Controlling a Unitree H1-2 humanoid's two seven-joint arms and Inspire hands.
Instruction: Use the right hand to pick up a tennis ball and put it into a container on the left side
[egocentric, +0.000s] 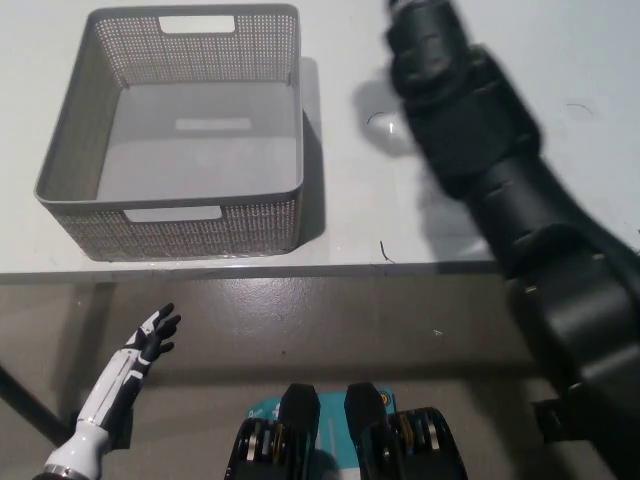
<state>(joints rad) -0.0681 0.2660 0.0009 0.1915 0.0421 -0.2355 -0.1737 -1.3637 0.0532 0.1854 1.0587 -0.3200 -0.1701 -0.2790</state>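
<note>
My black right arm (500, 190) reaches up across the white table from the bottom right. Its hand (420, 25) sits at the picture's top edge, just right of the grey mesh basket (200, 228), and is partly cut off and blurred. The tennis ball does not show in the head view; the hand and the top edge hide whatever is held. The basket stands at the table's left with nothing inside it. My white left hand (150, 335) rests low at the lower left, below the table's front edge, open with fingers spread.
The white table (340, 230) ends at a front edge running across the middle of the picture. A dark floor lies below it. Small dark marks lie on the table near the arm.
</note>
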